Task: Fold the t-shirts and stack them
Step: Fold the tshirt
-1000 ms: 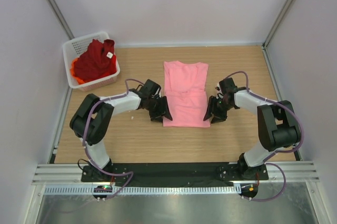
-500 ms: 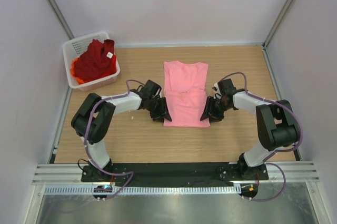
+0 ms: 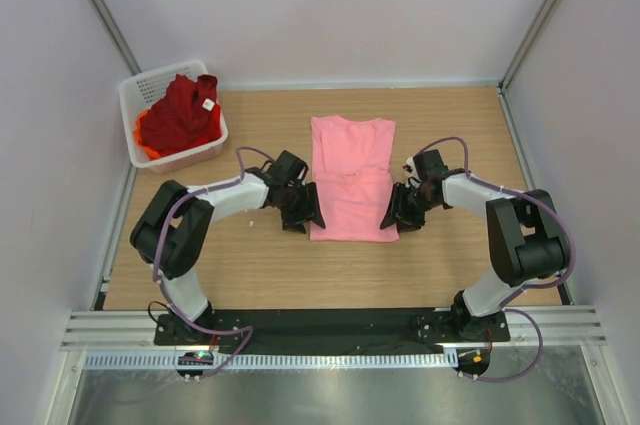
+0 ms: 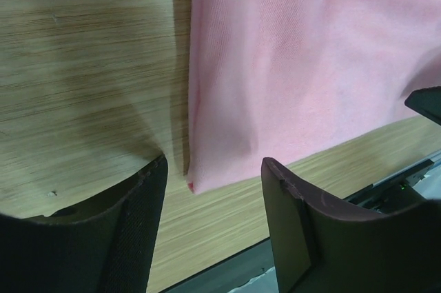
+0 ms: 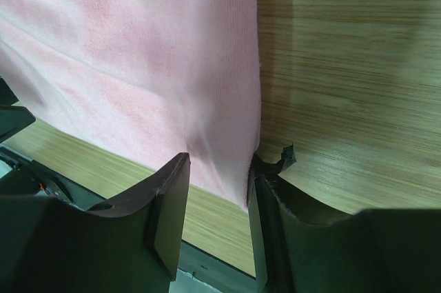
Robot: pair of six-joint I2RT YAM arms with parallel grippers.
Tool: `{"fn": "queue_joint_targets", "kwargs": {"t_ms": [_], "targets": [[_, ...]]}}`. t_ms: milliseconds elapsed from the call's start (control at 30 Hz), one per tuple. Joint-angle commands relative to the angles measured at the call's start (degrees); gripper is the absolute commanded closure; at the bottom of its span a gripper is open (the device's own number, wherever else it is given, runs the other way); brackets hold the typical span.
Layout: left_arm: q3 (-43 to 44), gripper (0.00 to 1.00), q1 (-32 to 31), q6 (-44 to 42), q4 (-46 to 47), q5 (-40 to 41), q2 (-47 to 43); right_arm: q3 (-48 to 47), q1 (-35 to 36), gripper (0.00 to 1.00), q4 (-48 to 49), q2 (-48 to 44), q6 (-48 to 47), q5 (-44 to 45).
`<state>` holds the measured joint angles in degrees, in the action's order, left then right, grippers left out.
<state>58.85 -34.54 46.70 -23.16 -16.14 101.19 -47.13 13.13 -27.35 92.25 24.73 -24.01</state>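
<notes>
The light pink t-shirt (image 3: 351, 177) lies folded in a long strip in the middle of the table. My left gripper (image 3: 307, 213) is open at its near left corner. In the left wrist view the pink cloth (image 4: 310, 65) ends in a corner that lies between my spread fingers (image 4: 141, 224). My right gripper (image 3: 392, 216) is open at the near right corner. In the right wrist view the shirt's edge (image 5: 138, 52) sits between the fingers (image 5: 169, 210), against the right one. The dark red t-shirt (image 3: 183, 115) with its white tag lies on the orange one (image 3: 145, 147).
A white mesh basket (image 3: 150, 80) at the back left of the table holds the red and orange shirts. White walls close in the table on the left, right and back. A black rail (image 3: 330, 323) runs along the near edge.
My right gripper has shifted slightly left at the shirt's near right corner. My left gripper has shifted slightly at the near left corner. The shirt has not moved.
</notes>
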Motion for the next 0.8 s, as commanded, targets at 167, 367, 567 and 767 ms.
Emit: {"fn": "queue_joint_targets", "kwargs": {"t_ms": [167,367,567,767], "targets": [[0.4,0.47,-0.3,-2.6,0.1,2.4,7.1,-0.6,0.4,0.55,0.3,1.8,-1.2,3.6],[-1.5,0.57,-0.7,-1.2,2.5,1.9,7.9,0.2,0.6,0.56,1.7,2.3,-0.7,1.9],[-1.7,0.74,-0.7,-1.8,3.1,2.2,8.8,1.3,0.8,0.67,4.1,3.3,0.0,0.7],[-1.8,1.00,-0.7,-2.0,2.2,3.0,6.7,1.4,0.8,0.88,2.7,1.2,-0.1,1.8]]}}
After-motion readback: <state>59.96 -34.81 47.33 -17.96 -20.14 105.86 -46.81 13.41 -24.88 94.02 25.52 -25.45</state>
